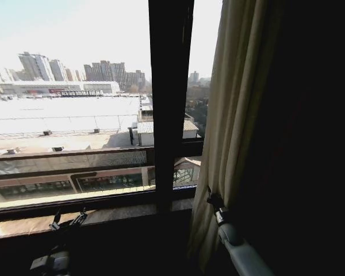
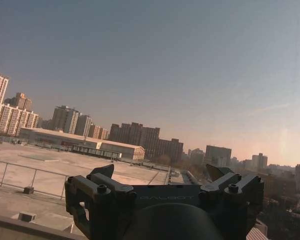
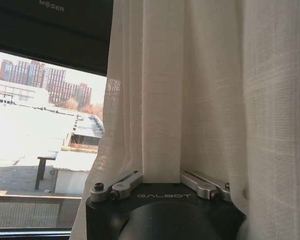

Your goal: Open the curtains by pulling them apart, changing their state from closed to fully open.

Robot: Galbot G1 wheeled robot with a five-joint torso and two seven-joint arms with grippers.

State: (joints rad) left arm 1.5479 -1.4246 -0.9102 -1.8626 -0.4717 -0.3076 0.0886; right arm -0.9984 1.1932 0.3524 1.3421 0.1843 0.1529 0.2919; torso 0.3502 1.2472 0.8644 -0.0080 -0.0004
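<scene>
Head view: one sheer white pleated curtain (image 1: 230,115) hangs bunched right of the black window frame post (image 1: 169,103). The right gripper (image 1: 214,202) grips a fold of it near sill height; the left gripper (image 1: 69,221) sits low by the sill, apart from the fabric.

Left wrist view: left gripper (image 2: 162,172) fingers spread wide, holding nothing.

Right wrist view: right gripper (image 3: 162,176) fingers shut, a curtain (image 3: 190,85) fold held between them.
</scene>
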